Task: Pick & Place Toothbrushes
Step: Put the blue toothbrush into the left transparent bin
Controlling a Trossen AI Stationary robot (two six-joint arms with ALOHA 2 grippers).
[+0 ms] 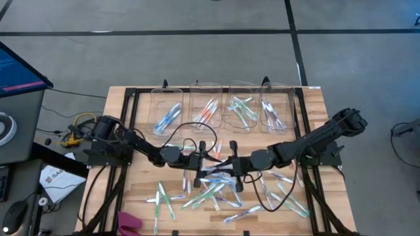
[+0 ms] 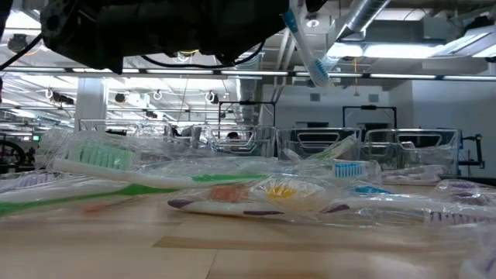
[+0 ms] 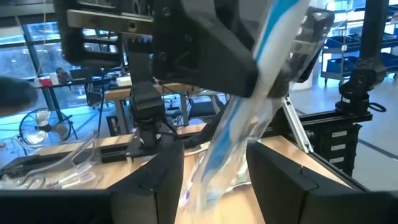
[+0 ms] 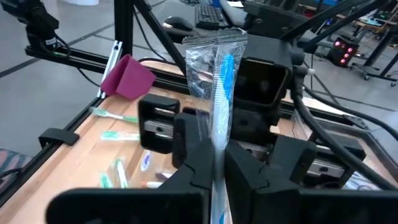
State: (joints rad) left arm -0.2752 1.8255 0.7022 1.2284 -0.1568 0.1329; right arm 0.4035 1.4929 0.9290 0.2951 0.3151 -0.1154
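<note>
My right gripper (image 4: 214, 165) is clenching a blue-handled, plastic-wrapped toothbrush (image 4: 221, 87) at frame centre; my left gripper (image 3: 211, 180) is apparently standing released around it. Four clear plastic bins (image 1: 223, 105) are partly filled; many wrapped toothbrushes (image 1: 223, 196) are lying unsorted.

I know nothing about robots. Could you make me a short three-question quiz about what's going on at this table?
1. True or false: the right gripper is shut on a wrapped blue toothbrush.
2. How many clear bins stand in the row at the table's far edge? A) two B) four C) six
3. Fill in: the loose toothbrushes lie scattered on the ______ table.

Key: 1 true; 2 B; 3 wooden. The left gripper stands open around the same blue toothbrush, so this looks like a handover between the arms.
</note>
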